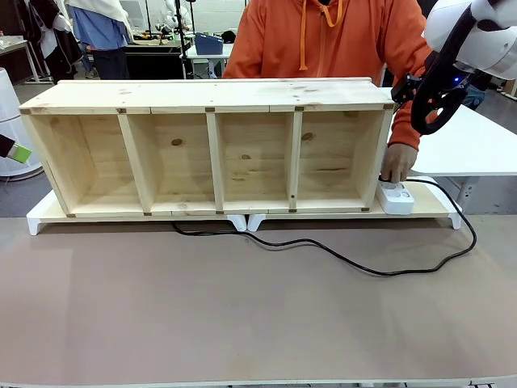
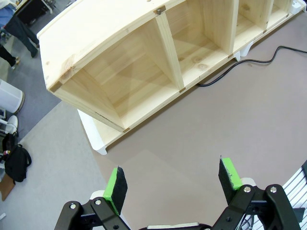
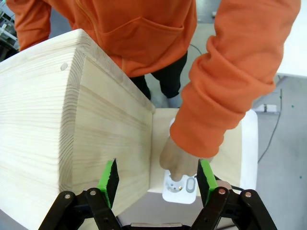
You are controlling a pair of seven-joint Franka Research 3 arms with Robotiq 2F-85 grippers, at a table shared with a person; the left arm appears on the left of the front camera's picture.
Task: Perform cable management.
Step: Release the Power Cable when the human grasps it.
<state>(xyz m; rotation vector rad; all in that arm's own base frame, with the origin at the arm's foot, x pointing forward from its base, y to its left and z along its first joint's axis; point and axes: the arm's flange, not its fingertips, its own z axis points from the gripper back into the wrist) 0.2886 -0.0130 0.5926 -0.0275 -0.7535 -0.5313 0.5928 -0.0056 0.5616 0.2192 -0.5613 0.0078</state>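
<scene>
The black cable (image 1: 355,263) lies on the brown table in front of the wooden shelf (image 1: 210,97). It runs from under the shelf's middle, loops round the right end and reaches the white power strip (image 1: 396,198). A person's hand (image 1: 398,164) rests on the strip and hides the cable's end. My right gripper (image 3: 158,178) hangs open above the strip (image 3: 180,189) and the hand (image 3: 180,158), beside the shelf's end wall (image 3: 72,120). My left gripper (image 2: 172,179) is open over the table by the shelf's left end (image 2: 120,81), holding nothing. A stretch of cable (image 2: 235,67) shows there.
The shelf stands on a long white base (image 1: 40,220) at the table's far side. The person in an orange hoodie (image 1: 323,40) stands behind the shelf. My right arm (image 1: 460,48) reaches in at top right. A green pad (image 1: 19,152) shows at the left edge.
</scene>
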